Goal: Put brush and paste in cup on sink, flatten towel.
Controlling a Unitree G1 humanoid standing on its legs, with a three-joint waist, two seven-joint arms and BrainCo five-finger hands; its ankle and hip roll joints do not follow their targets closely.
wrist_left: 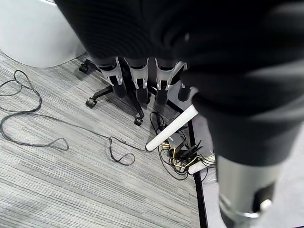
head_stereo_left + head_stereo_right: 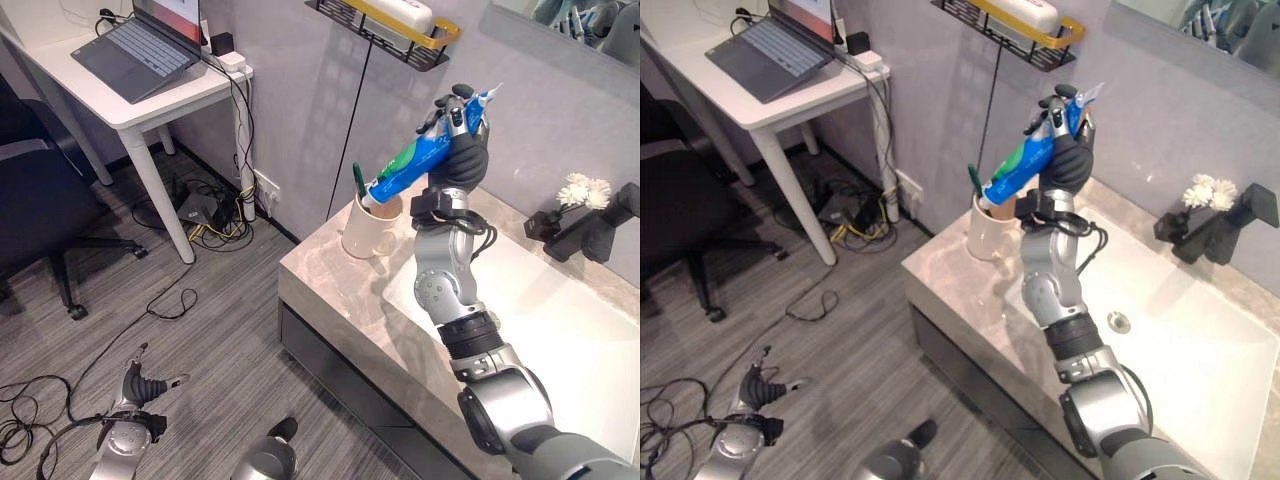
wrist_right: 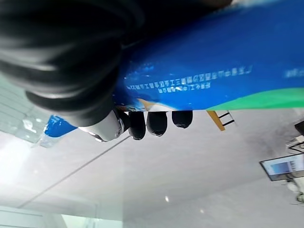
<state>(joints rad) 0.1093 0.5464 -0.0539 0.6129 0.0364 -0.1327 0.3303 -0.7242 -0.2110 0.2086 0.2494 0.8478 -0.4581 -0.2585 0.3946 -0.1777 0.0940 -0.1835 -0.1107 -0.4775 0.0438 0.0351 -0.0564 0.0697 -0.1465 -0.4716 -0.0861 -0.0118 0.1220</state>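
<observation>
The blue toothpaste tube (image 2: pixel 425 158) is clasped by the right hand (image 2: pixel 458 150), cap resting inside the white cup (image 2: pixel 368 232) below; released askew, it could tip the cup.

Silver-grey jointed segments are making up the right arm (image 2: pixel 470 330), a black cable looping at its wrist. A dark ribbed cover is wrapping the right hand (image 2: pixel 460 150); silver fingers (image 3: pixel 154 122) are ending in dark tips.
</observation>
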